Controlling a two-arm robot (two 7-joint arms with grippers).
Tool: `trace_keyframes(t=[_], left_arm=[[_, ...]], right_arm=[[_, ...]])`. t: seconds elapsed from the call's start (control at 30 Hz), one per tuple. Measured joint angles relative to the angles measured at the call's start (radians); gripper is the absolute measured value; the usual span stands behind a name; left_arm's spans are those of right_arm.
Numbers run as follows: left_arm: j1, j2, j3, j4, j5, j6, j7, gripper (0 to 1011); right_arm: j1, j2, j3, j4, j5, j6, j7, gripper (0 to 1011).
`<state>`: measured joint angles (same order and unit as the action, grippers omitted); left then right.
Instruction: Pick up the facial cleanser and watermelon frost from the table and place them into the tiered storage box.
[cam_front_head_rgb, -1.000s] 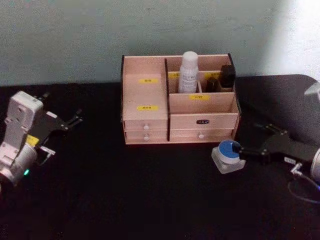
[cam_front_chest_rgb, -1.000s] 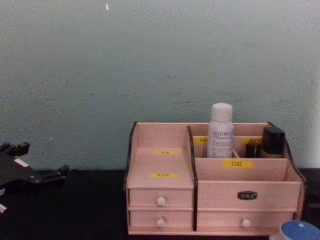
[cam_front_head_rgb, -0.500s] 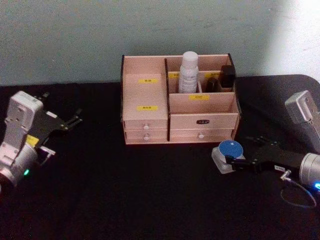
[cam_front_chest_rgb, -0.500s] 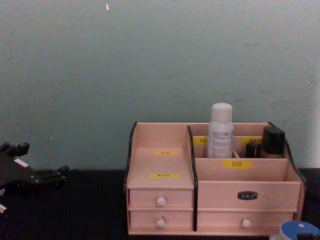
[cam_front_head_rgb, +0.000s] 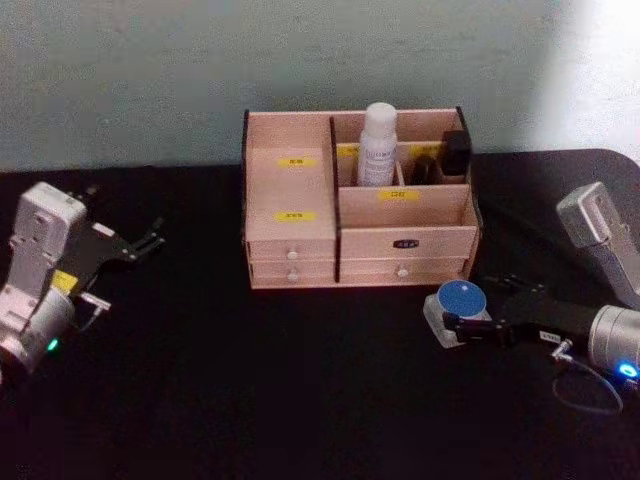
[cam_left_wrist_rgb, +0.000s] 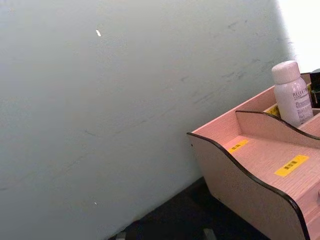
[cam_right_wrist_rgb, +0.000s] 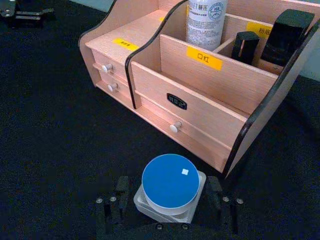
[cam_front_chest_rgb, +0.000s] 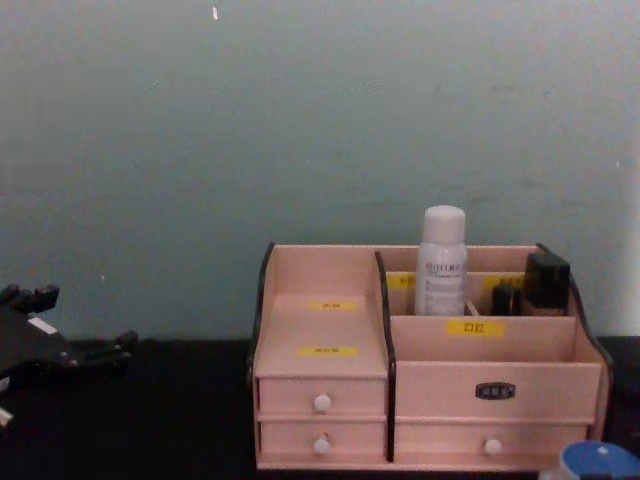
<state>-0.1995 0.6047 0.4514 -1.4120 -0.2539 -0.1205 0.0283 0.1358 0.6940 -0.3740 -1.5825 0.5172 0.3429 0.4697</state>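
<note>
The facial cleanser (cam_front_head_rgb: 377, 143) (cam_right_wrist_rgb: 205, 20) (cam_front_chest_rgb: 440, 260) (cam_left_wrist_rgb: 292, 92) stands upright in a back compartment of the tiered storage box (cam_front_head_rgb: 290, 190) (cam_right_wrist_rgb: 200, 92) (cam_front_chest_rgb: 320, 325) (cam_left_wrist_rgb: 260, 165). On the black table just in front of the box's right corner sits the watermelon frost (cam_front_head_rgb: 459, 304) (cam_right_wrist_rgb: 170, 182) (cam_front_chest_rgb: 598, 461), blue lid up. My right gripper (cam_front_head_rgb: 467, 303) (cam_right_wrist_rgb: 167, 200) is open and low at the table, one finger on each side of the jar with small gaps. At the far left my left gripper (cam_front_head_rgb: 153, 236) (cam_front_chest_rgb: 85, 320) is parked, open and empty.
Two small black items (cam_front_head_rgb: 455, 152) (cam_right_wrist_rgb: 287, 32) occupy the box's back right compartments. A teal wall stands close behind the box. A thin cable loop (cam_front_head_rgb: 585, 385) lies by the right arm. The black table (cam_front_head_rgb: 300, 380) stretches bare in front of the box.
My right gripper has come down until its fingers straddle the blue-lidded jar. The jar, the bottle and the left arm have stayed put.
</note>
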Motion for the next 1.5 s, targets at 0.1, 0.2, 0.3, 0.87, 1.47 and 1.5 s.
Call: trace_keyframes(t=[0.1,0.2,0.3,0.87,1.47,1.5], left_arm=[[0.000,0.000,0.000,0.000,0.000,0.000,0.000,1001],[0.000,0.000,0.000,0.000,0.000,0.000,0.000,1001],[0.000,0.000,0.000,0.000,0.000,0.000,0.000,1001],[0.000,0.000,0.000,0.000,0.000,0.000,0.000,1001],[0.000,0.000,0.000,0.000,0.000,0.000,0.000,1001],[0.000,0.000,0.000,0.000,0.000,0.000,0.000,1001]], right_arm=[[0.005,-0.001,-0.003,0.004,0.001,0.001,0.000,1002],[0.011,-0.004,-0.009,0.010,0.003,0.002,-0.001,1002],[0.015,-0.005,-0.012,0.013,0.003,0.002,-0.001,1002],[0.037,-0.010,-0.033,0.037,0.001,0.002,0.002,1002],[0.046,-0.015,-0.043,0.049,-0.009,0.003,0.001,1002],[0.046,-0.015,-0.043,0.049,-0.009,0.003,0.001,1002]])
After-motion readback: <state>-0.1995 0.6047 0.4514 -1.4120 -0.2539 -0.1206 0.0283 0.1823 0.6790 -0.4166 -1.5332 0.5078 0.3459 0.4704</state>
